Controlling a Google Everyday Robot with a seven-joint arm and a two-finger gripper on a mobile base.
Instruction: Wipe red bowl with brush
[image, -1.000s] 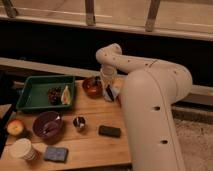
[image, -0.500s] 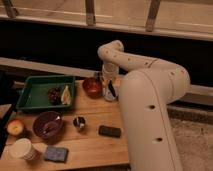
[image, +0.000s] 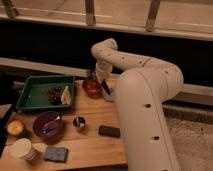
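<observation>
The red bowl (image: 91, 87) sits on the wooden table (image: 92, 147), just right of the green tray. My gripper (image: 100, 79) hangs from the white arm over the bowl's right rim. It is shut on the brush (image: 106, 88), whose slim black handle slants down to the right beside the bowl. The brush's lower end is at the bowl's right edge, partly hidden by the arm.
A green tray (image: 31, 86) holds dark grapes (image: 53, 94) and a pale wedge (image: 66, 96). In front are a purple bowl (image: 47, 125), an apple (image: 15, 128), a white cup (image: 22, 149), a blue sponge (image: 55, 154), a small metal cup (image: 79, 122) and a flat black block (image: 109, 131).
My gripper with the brush has shifted slightly left, closer over the red bowl's right rim. Nothing else on the table moved.
</observation>
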